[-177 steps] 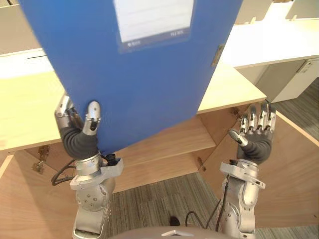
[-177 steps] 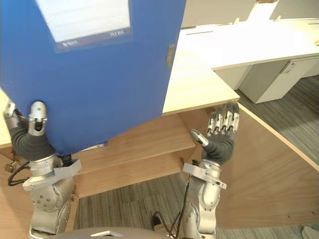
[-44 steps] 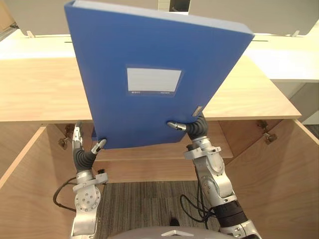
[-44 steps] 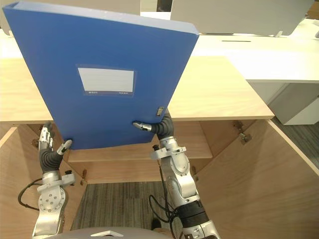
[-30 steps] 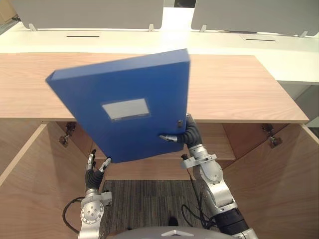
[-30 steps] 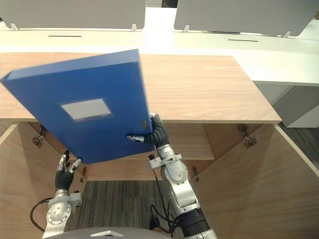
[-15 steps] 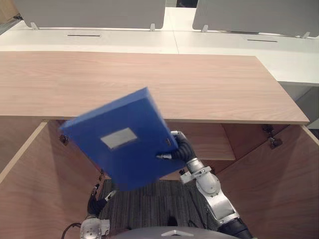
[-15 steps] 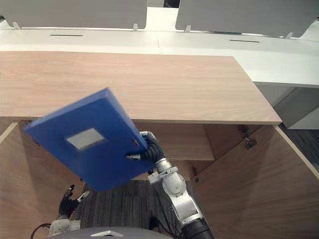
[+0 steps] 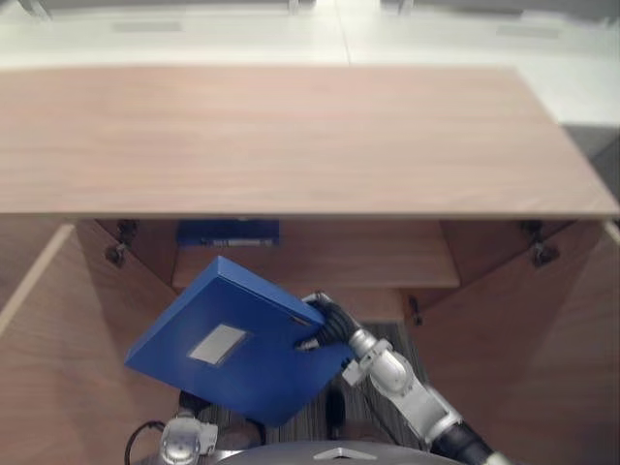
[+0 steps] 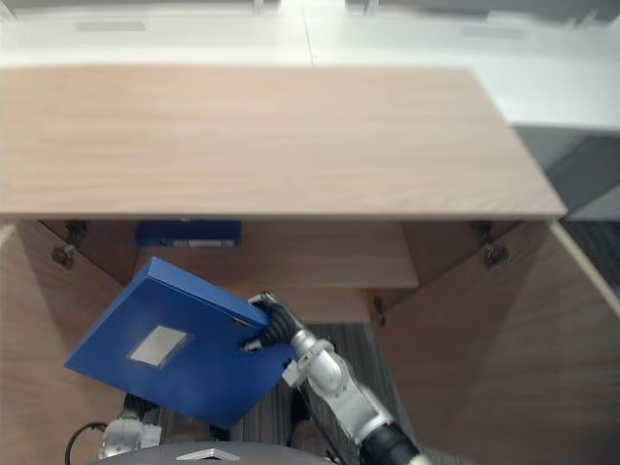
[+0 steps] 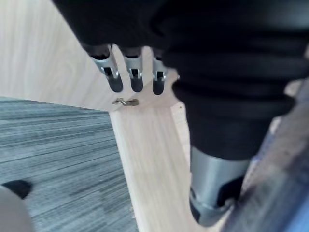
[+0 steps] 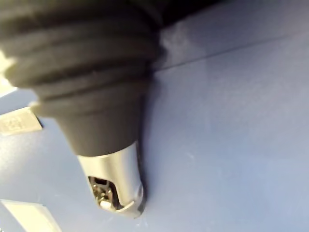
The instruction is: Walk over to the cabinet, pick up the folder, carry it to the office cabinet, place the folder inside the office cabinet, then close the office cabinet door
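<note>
Lowered since half a second ago: blue rigid box folder with a pale label [image 9: 232,354], formerly overlapping the front edge of the light wooden worktop [image 9: 291,136], now wholly below it, tilted before the open office cabinet. Right hand [image 9: 325,325]: clenched on the folder's right edge, thumb pressed on the blue face in its wrist view [image 12: 113,174], bearing the load alone so the folder can be steered one-handed, judged. Left hand [image 11: 133,72]: released, fingers straight and holding nothing, beside a wooden cabinet panel and a small metal hinge [image 11: 125,101], above grey striped carpet [image 11: 53,159]; the folder's blue edge shows just beside its thumb, contact not discernible. Cabinet: both wooden doors [image 9: 542,349] swung wide, inner wooden shelf [image 9: 387,257] exposed. Second blue flat item [image 9: 228,232] already lies on that shelf. Folder not yet inside; insertion and door closing outstanding.
</note>
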